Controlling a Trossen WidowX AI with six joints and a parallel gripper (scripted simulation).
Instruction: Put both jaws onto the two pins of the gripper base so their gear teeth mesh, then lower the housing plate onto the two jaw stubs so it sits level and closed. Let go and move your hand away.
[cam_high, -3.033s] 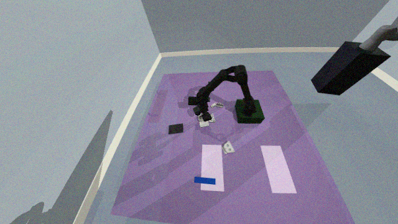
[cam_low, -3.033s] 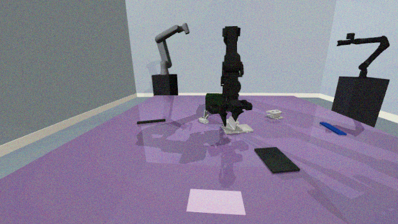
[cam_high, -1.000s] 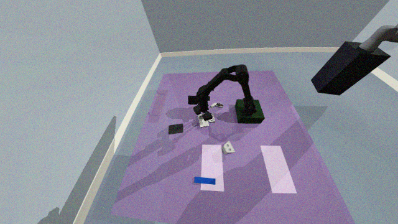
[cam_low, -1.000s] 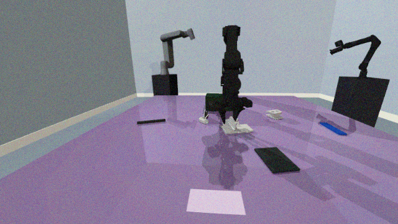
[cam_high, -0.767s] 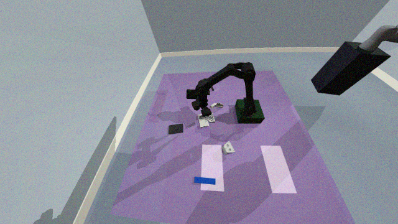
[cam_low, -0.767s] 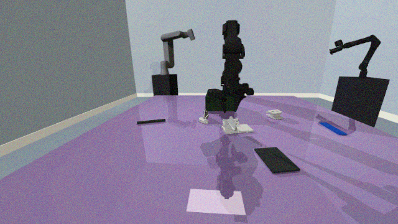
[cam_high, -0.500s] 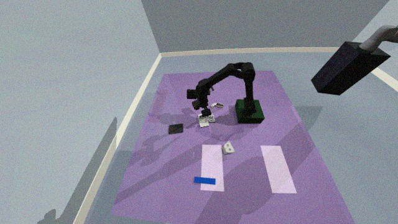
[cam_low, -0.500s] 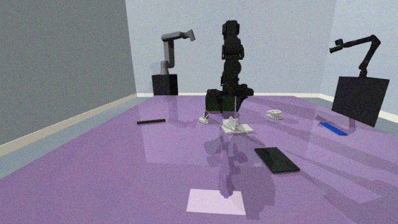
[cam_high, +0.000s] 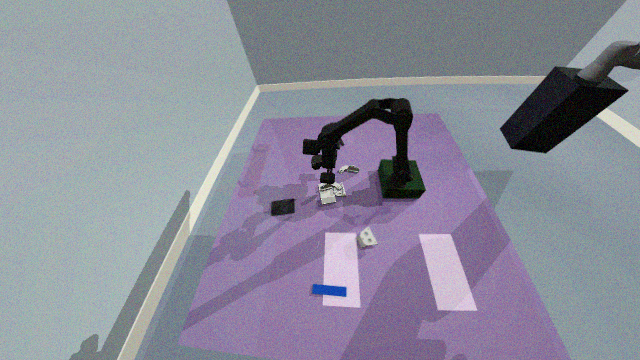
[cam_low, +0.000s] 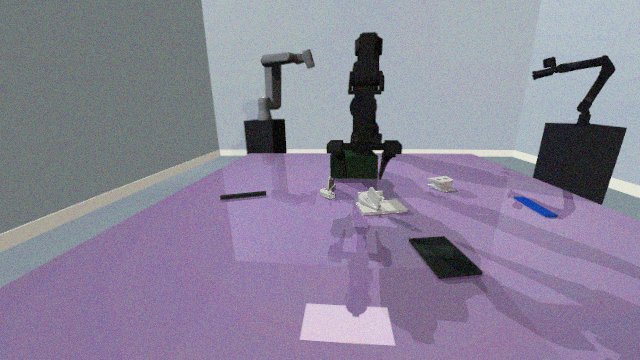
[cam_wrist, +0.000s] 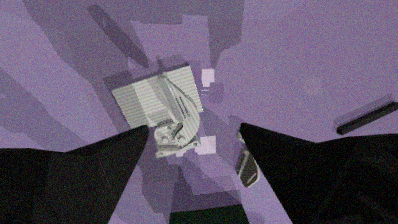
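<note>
While tool (cam_low: 365, 162) (cam_wrist: 195, 128) gapes empty | jaw (cam_high: 349, 169) (cam_low: 328, 191) (cam_wrist: 248, 169) lies off base (cam_high: 328, 196) (cam_low: 395, 207) (cam_wrist: 137, 101)

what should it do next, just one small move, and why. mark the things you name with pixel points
Probably swing the open jaws (cam_wrist: 195, 126) over to the loose curved piece (cam_high: 349, 169) (cam_low: 328, 192) (cam_wrist: 248, 169) and line up to grip it: one curved piece (cam_low: 370, 198) (cam_wrist: 187, 107) already lies on the white base (cam_high: 327, 196) (cam_low: 395, 207) (cam_wrist: 130, 102), while this one lies apart.

Jaw's pin fit (cam_wrist: 175, 131) — too blurred
</note>
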